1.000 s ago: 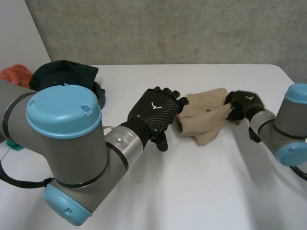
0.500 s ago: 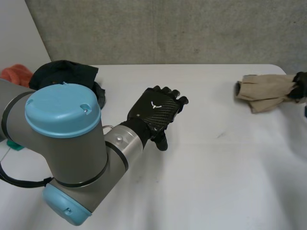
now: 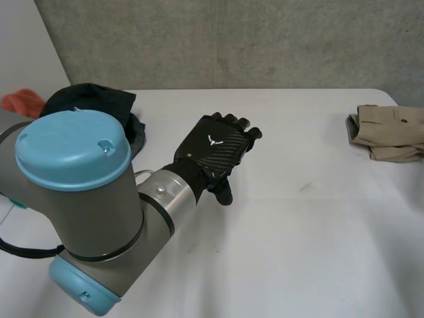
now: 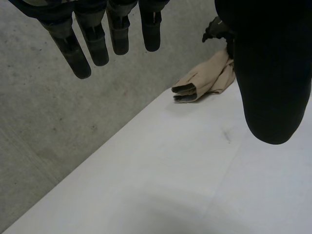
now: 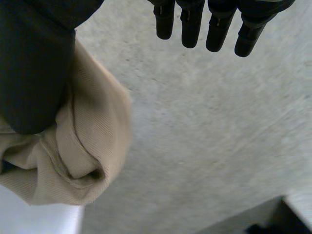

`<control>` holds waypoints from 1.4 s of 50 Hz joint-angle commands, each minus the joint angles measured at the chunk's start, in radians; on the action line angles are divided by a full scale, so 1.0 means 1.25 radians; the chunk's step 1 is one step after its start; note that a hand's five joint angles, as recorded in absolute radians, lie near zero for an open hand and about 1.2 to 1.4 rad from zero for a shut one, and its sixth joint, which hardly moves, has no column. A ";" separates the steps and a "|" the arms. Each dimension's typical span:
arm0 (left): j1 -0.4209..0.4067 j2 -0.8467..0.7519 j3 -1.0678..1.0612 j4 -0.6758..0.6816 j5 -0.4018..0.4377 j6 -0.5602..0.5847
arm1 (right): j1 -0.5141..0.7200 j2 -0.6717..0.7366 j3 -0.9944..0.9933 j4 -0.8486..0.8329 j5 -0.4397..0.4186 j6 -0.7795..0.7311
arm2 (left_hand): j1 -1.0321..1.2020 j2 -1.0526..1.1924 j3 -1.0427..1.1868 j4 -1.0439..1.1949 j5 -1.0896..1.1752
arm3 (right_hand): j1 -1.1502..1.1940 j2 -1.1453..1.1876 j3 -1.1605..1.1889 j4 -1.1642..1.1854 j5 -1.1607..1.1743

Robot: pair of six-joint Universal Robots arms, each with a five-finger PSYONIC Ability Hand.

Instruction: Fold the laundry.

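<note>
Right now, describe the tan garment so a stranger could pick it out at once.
Look at the white table, then its far right edge. The folded tan garment lies there, light and neat, unlike the dark heap and orange cloth at the far left.

I read one white table [image 3: 298, 218] as the carrying surface. A folded tan cloth [image 3: 387, 131] lies at its right edge, towards the far corner. A dark garment [image 3: 89, 99] lies bunched at its far left corner.
</note>
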 commanded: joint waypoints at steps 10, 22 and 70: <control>0.059 0.041 0.011 0.030 -0.033 0.000 | 0.107 -0.434 0.630 -0.375 -0.121 -0.015 | -0.006 0.001 -0.004 0.000 -0.001 | -0.037 -0.024 -0.027 -0.027 -0.034; 0.324 0.000 0.065 0.190 -0.120 0.129 | 0.211 -0.772 1.018 -0.246 -0.471 0.107 | -0.006 0.001 -0.004 0.000 -0.001 | -0.037 -0.024 -0.027 -0.027 -0.034; 0.050 -0.157 0.089 0.217 0.009 -0.034 | 0.212 -0.910 1.087 -0.031 -0.176 0.141 | 0.926 0.933 0.928 0.932 0.931 | -0.037 -0.024 -0.027 -0.027 -0.034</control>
